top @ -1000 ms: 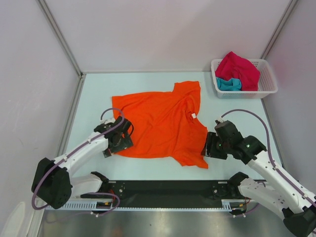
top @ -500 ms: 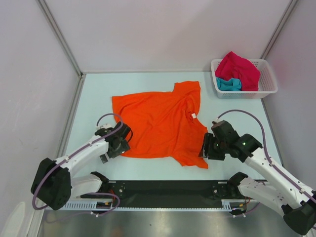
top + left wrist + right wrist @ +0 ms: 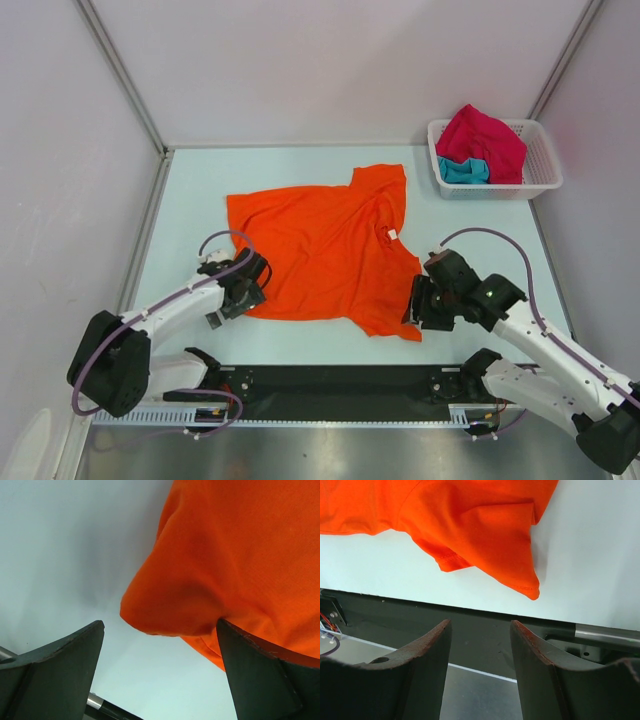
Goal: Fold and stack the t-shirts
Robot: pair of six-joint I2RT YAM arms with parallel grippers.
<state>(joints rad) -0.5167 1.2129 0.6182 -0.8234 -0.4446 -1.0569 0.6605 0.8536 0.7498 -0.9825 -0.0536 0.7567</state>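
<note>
Fingers of my left gripper [image 3: 160,675] gape at the orange t-shirt's [image 3: 325,250] near-left corner; my right gripper [image 3: 479,655] stands apart-fingered by its sleeve. It lies flat on the table [image 3: 190,190], bare surface all round.

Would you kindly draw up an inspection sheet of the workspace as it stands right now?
Surface: pale table, dry and unmarked where visible.
Job's things: orange t-shirt spread out and rumpled, not folded; crimson-pink t-shirt and teal t-shirt bundled in the basket.
Clutter: only the white basket, far right corner.
Grippers: left gripper open, straddling the orange shirt's near-left edge; right gripper open, just short of the near-right sleeve, holding nothing.
Cables: a purple cable arches over each wrist; no snag seen.
Surroundings: plain walls; black rail at the near edge.
</note>
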